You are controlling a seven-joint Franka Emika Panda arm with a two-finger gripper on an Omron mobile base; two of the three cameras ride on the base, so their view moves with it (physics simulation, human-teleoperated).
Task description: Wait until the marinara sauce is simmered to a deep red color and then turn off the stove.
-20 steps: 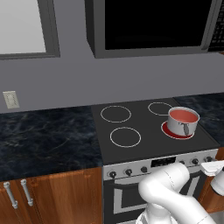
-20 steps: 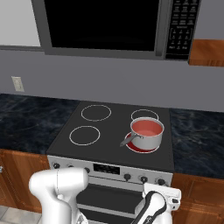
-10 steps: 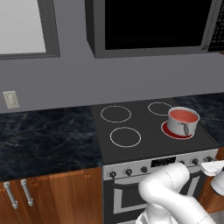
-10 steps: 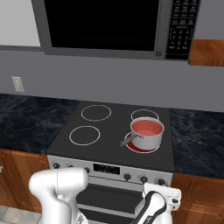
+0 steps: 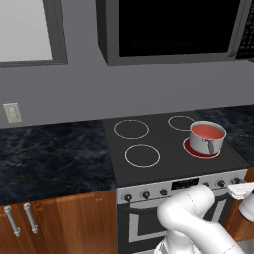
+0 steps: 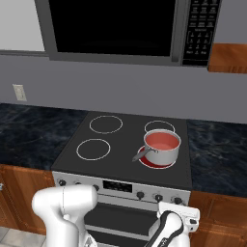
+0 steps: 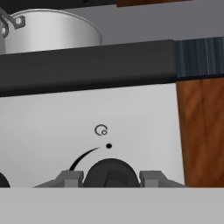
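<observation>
The marinara sauce (image 5: 208, 131) (image 6: 161, 140) lies flat and salmon-red in a steel saucepan (image 5: 208, 142) (image 7: 52, 30) on the stove's front right burner, whose disc glows red (image 5: 197, 150). The stove (image 5: 166, 141) (image 6: 120, 144) has a black glass top and a silver knob panel. In the hand view my gripper (image 7: 111, 178) sits at the rightmost black knob (image 7: 111, 173), a fingertip (image 7: 70, 178) against each side of it, shut on it. The knob's lower part is hidden.
A black microwave (image 6: 111, 26) hangs above the stove. Dark marble counters (image 5: 49, 154) (image 6: 217, 149) flank it, over wooden cabinet doors (image 5: 59, 223). A wooden panel (image 7: 201, 131) stands just right of the knob. Three unlit burner rings lie left and behind.
</observation>
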